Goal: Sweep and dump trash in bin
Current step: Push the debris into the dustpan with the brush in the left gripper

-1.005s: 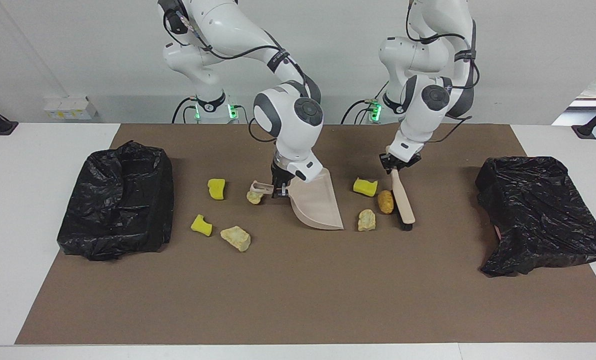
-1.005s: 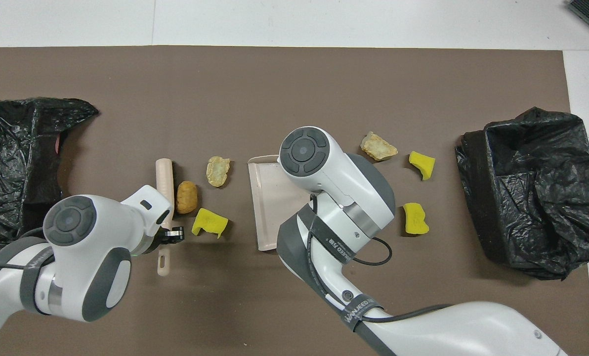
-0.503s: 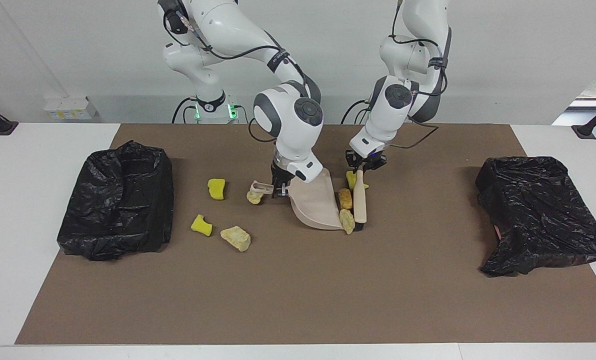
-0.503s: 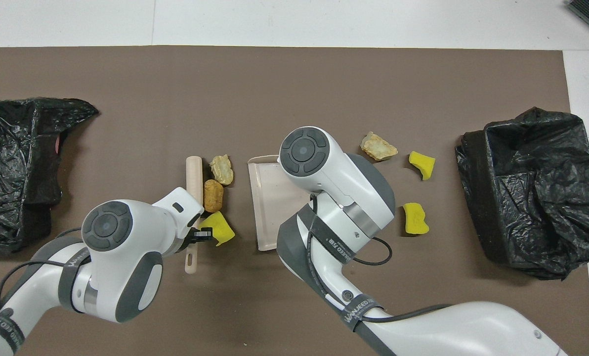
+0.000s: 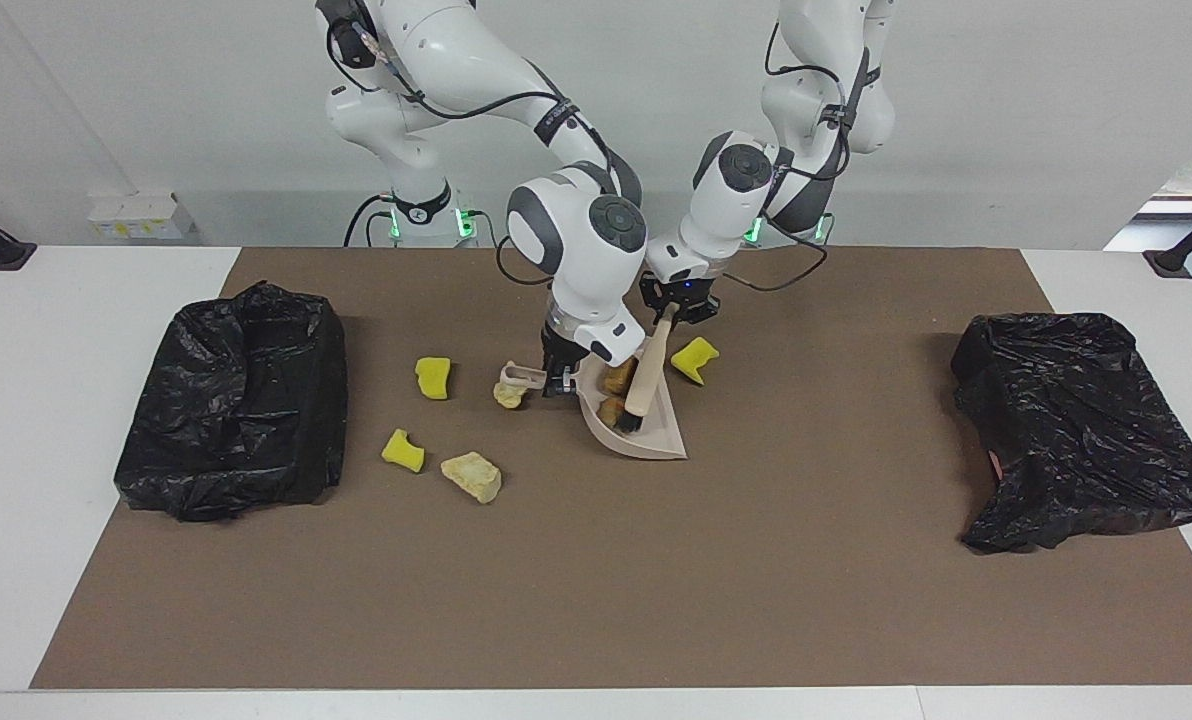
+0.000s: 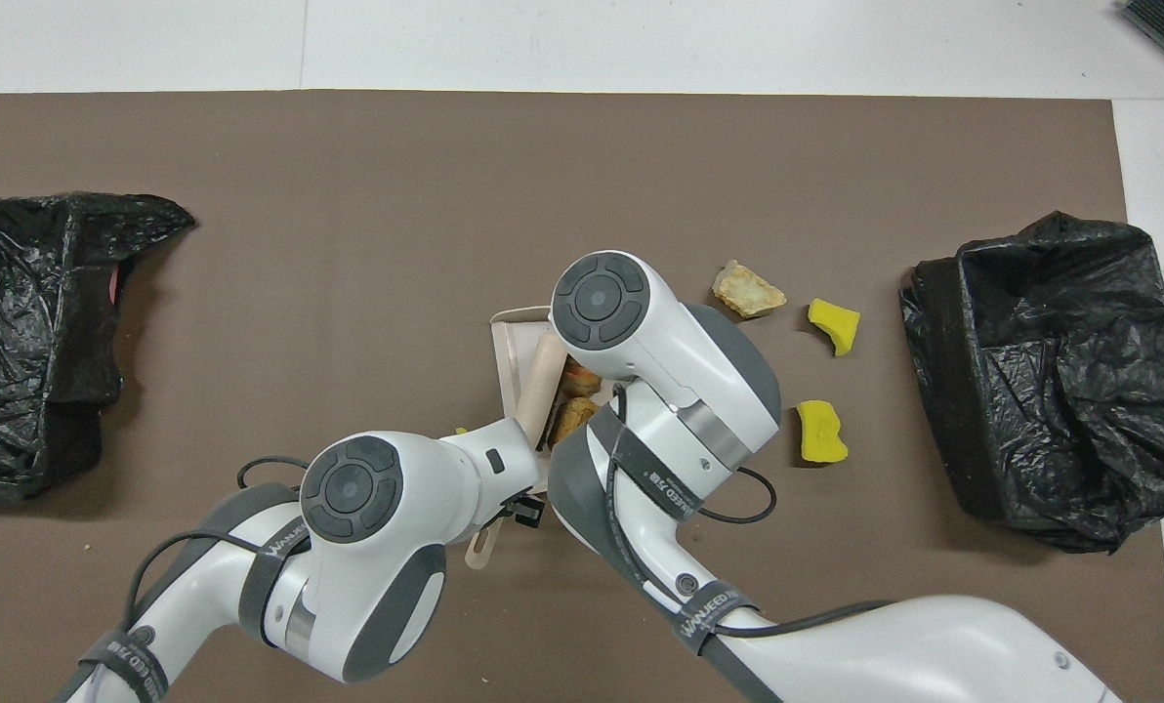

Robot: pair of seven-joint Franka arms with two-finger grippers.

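Two lumps (image 5: 615, 392) swept into dustpan (image 5: 656, 435); left jaws (image 5: 678, 312) clamped on brush (image 5: 646, 380), right jaws (image 5: 556, 382) clamped on dustpan handle. Next: sweep yellow sponge (image 5: 694, 359), counter's middle.

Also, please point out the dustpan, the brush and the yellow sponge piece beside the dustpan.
dustpan (image 5: 662, 437), facing view, bare floor near its lip
brush (image 5: 648, 377), facing view, middle of its wooden back
yellow sponge piece (image 5: 694, 358), facing view, its top face
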